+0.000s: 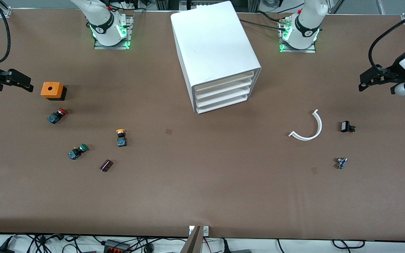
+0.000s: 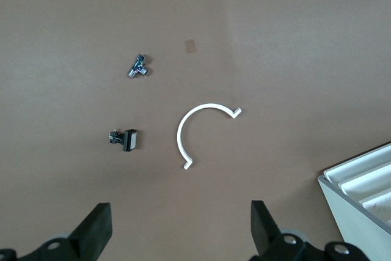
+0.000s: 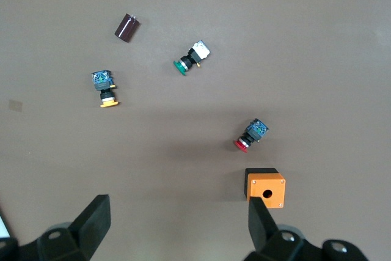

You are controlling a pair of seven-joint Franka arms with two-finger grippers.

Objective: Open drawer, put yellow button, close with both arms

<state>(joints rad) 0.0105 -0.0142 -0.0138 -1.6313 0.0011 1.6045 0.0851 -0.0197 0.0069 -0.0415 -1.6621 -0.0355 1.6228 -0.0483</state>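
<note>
The white cabinet (image 1: 216,49) stands mid-table near the arm bases, and its uppermost drawer (image 1: 223,82) sits pushed in, level with the three below it. The yellow button (image 1: 120,137) lies on the table toward the right arm's end, nearer the front camera than the cabinet; the right wrist view also shows the yellow button (image 3: 105,90). My right gripper (image 1: 25,83) hangs open and empty over the table edge beside an orange box (image 1: 52,90). My left gripper (image 1: 366,81) hangs open and empty at the left arm's end. A corner of the cabinet (image 2: 366,194) shows in the left wrist view.
A red button (image 1: 57,116), a green button (image 1: 77,151) and a dark cylinder (image 1: 106,165) lie around the yellow one. Toward the left arm's end lie a white curved strip (image 1: 308,127), a small black part (image 1: 346,127) and a small metal part (image 1: 341,162).
</note>
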